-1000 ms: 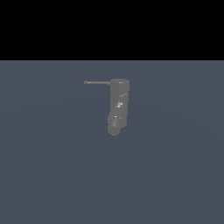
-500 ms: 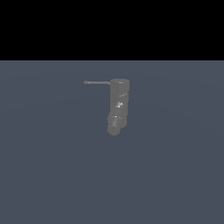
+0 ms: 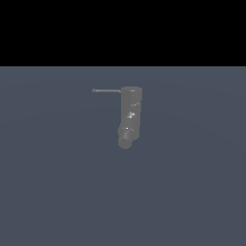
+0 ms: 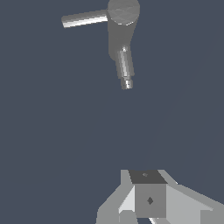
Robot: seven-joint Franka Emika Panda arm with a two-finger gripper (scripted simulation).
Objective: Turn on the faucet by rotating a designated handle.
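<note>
One dull grey cylindrical faucet (image 3: pixel 130 115) stands alone on a flat slate-blue floor (image 3: pixel 192 192) in the exterior view, under a black band of background. Its stubby round spout (image 3: pixel 125 140) sits at the lower end, and small pale specks mark the side of the column. A thin, straight, dark-grey rod handle (image 3: pixel 106 90) sticks out sideways from the column's top, pointing toward the exterior view's left. No part of the arm shows in that view.

The wrist view looks down on the same faucet (image 4: pixel 122 30), with the round cap of the column uppermost, the pale grey handle (image 4: pixel 85 19) reaching out to one side of it, and a narrow stepped spout (image 4: pixel 125 68) running from the column toward the camera. The grey and white blocky gripper (image 4: pixel 148 197) shows only at the frame's edge: a dark-topped square block with pale angled faces on either side. Its fingertips can't be made out clearly, so I cannot tell whether the jaws stand apart or closed. Nothing is seen between them.

The faucet lies well ahead of the gripper, with bare floor between the two. The handle is the farthest part from the gripper, set off to one side of the line from gripper to column; the spout's tip is the nearest part, and it is also well apart from the gripper.
</note>
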